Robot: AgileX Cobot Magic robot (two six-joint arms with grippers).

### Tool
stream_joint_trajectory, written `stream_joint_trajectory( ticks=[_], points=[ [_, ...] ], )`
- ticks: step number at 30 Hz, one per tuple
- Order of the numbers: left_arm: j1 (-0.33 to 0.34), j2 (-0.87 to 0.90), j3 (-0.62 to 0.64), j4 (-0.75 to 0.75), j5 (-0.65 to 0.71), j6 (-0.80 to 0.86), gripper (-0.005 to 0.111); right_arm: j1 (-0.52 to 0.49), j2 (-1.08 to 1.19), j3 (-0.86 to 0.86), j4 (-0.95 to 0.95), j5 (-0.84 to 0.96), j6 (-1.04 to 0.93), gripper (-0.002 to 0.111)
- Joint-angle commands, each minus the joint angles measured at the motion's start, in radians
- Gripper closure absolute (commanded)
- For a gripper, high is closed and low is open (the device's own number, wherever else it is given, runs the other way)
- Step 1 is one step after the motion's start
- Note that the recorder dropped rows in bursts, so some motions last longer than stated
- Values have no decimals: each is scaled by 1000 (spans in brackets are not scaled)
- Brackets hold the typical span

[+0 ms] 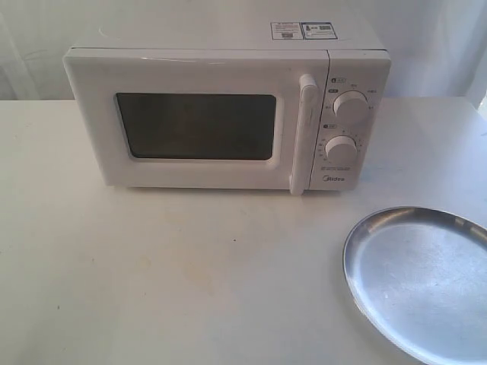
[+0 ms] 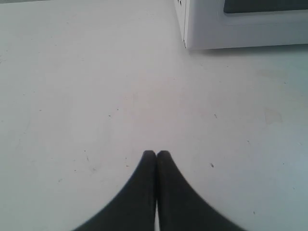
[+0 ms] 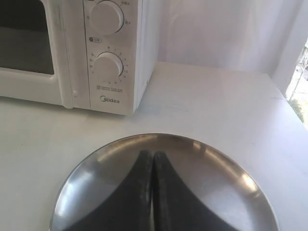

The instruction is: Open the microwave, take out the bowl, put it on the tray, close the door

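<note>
The white Midea microwave [image 1: 228,53] stands at the back of the table with its door [image 1: 190,175] closed, dark window and vertical bar handle [image 1: 306,129] facing me. The bowl is hidden. The shiny silver tray [image 1: 426,281] lies at the front right, with nothing on it. Neither arm shows in the exterior view. My left gripper [image 2: 156,153] is shut with nothing in it, above bare table short of the microwave's corner [image 2: 231,29]. My right gripper [image 3: 153,154] is shut with nothing in it, hanging over the tray [image 3: 226,192], with the microwave's dials [image 3: 108,67] beyond.
The white table [image 1: 152,266] stretches in front of the microwave. A white curtain [image 3: 216,33] hangs behind the table, and the table's right edge runs near a window [image 3: 298,91].
</note>
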Motion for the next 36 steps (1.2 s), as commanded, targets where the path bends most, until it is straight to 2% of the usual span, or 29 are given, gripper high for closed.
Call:
stream_joint_trajectory(
  ticks=[1, 11, 17, 18, 20, 23, 25, 30, 36],
  points=[
    [-6, -4, 1, 3, -8, 0, 107, -7, -7, 7, -10, -16, -17, 108],
    [-6, -4, 1, 3, -42, 0, 107, -7, -7, 7, -10, -73, -17, 108],
    [-6, -4, 1, -40, -66, -16, 107, -7, -7, 7, 119, -111, -17, 108],
    [-6, -4, 1, -82, -72, -55, 107, -7, -7, 7, 140, -137, -17, 108],
    [-6, -4, 1, -82, -92, -65, 107, -7, -7, 7, 198, -252, -17, 108],
    [-6, -4, 1, -82, -167, -68, 107, -7, -7, 7, 383, -490, -7, 108],
    [-6, -4, 1, -82, -217, -100, 107, -7, -7, 7, 427, -652, 8, 108],
    [-6, -4, 1, -82, -299, -116, 107, -7, -7, 3, 355, -881, 124, 108],
    [-6, -4, 1, -82, -315, -116, 107, -7, 37, -138, 185, -916, 138, 108]
  ],
)
